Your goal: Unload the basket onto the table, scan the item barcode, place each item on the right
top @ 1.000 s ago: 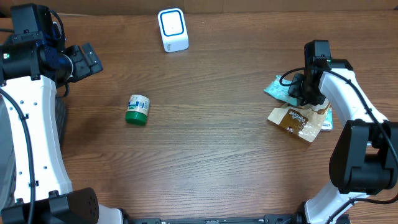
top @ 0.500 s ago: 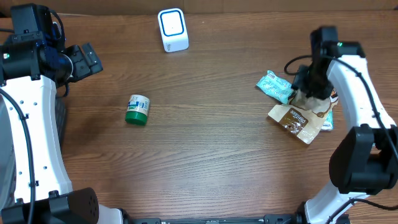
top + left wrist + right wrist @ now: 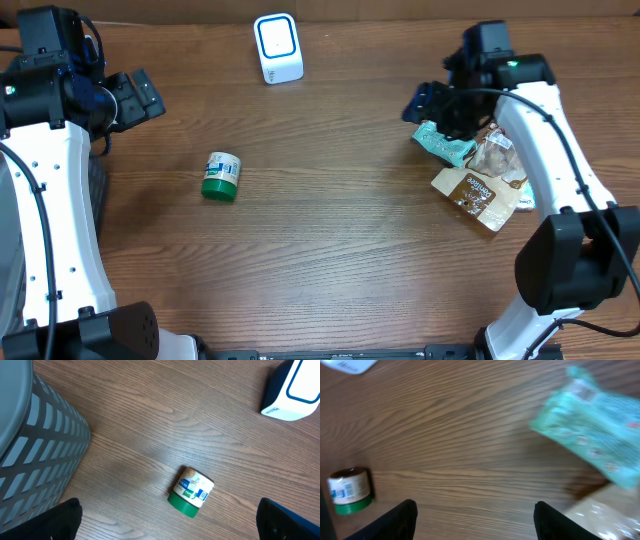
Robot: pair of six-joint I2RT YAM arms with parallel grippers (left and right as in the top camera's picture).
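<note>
Overhead view, entry: right gripper [image 3: 424, 101], fingers apart and empty, now lifted off the packet pile it was pressed into a second ago and swung toward the scanner [image 3: 278, 47] side. Teal packet [image 3: 444, 143] nudged slightly left, lying flat on the bench [image 3: 340, 250], just beside the brown packet [image 3: 478, 192]. Green-lidded jar [image 3: 221, 176] unmoved, mid-bench. Left gripper [image 3: 140, 95] wide apart, idle. Judgement: the grasp has let go; nothing is held, so scanning awaits a fresh pick.
</note>
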